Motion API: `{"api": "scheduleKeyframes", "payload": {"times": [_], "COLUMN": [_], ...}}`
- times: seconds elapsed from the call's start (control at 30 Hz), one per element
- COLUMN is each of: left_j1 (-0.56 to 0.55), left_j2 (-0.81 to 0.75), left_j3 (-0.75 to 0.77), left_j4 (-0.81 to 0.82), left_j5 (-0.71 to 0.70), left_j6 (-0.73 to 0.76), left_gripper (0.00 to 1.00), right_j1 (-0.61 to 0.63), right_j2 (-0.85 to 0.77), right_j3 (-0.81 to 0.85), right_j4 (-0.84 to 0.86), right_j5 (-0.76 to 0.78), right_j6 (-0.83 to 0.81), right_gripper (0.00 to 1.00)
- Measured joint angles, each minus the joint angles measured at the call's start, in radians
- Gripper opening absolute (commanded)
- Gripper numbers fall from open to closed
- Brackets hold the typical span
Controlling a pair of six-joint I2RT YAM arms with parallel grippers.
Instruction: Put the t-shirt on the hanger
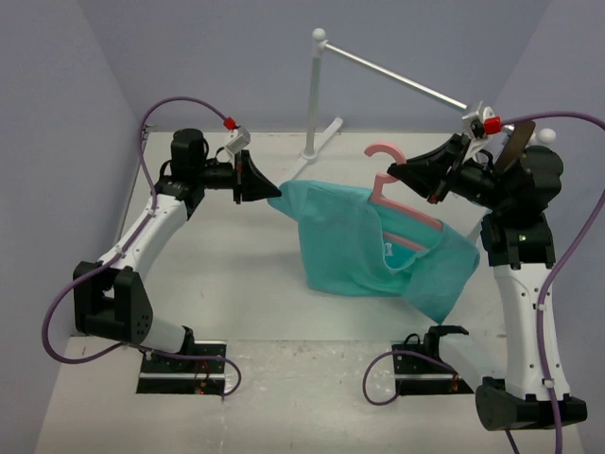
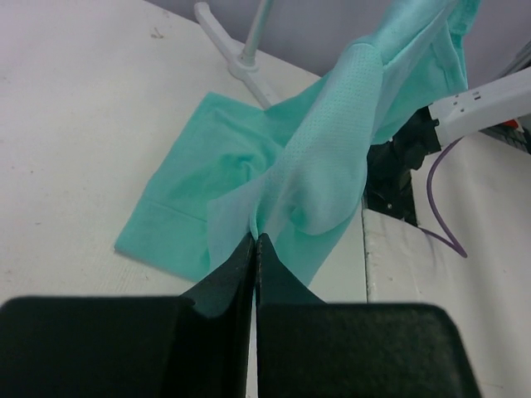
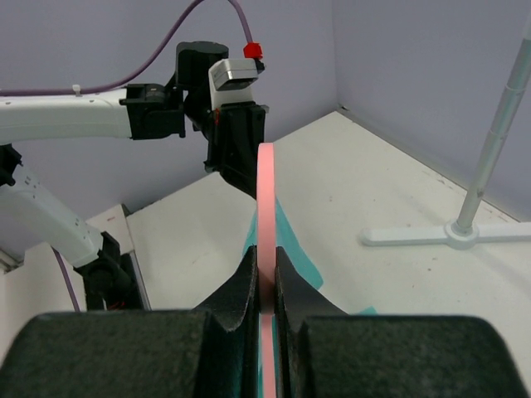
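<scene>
Now, left hand (image 1: 275,194) centre-left of top view, pressed together, pinching t-shirt (image 1: 350,241) edge; shirt stretched across frame centre, lower part lying on tabletop (image 1: 227,265); right hand (image 1: 397,172) upper right, clamped on pink hanger (image 1: 406,212); hanger's lower end overlapped by shirt, hook clear above fabric.

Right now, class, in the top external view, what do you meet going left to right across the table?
Left claw → rack's upright post → hanger → right arm. The t-shirt and right claw overlap the hanger, so they are left out.
</scene>
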Motion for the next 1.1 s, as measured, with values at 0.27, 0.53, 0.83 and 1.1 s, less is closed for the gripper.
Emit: {"api": "scheduleKeyframes", "payload": {"times": [0.27, 0.53, 0.83, 1.1], "left_j1": [0.066, 0.161, 0.163, 0.163], "left_j2": [-0.031, -0.154, -0.188, -0.365], "left_j3": [0.027, 0.026, 0.025, 0.03], "left_j4": [-0.075, -0.071, 0.005, -0.043], "left_j5": [-0.241, -0.538, -0.498, -0.668], "left_j6": [-0.019, -0.107, -0.19, -0.245], "left_gripper": [0.0, 0.0, 1.0, 1.0], "right_j1": [-0.002, -0.002, 0.002, 0.153], "right_j2": [-0.009, -0.019, 0.008, 0.021], "right_j3": [0.0, 0.0, -0.002, 0.183], "right_j4": [0.015, 0.033, 0.041, -0.199], "right_j5": [0.001, -0.002, 0.012, 0.351], "right_j6": [0.01, 0.02, 0.04, 0.016], "right_gripper": [0.0, 0.0, 0.0, 0.0]}}
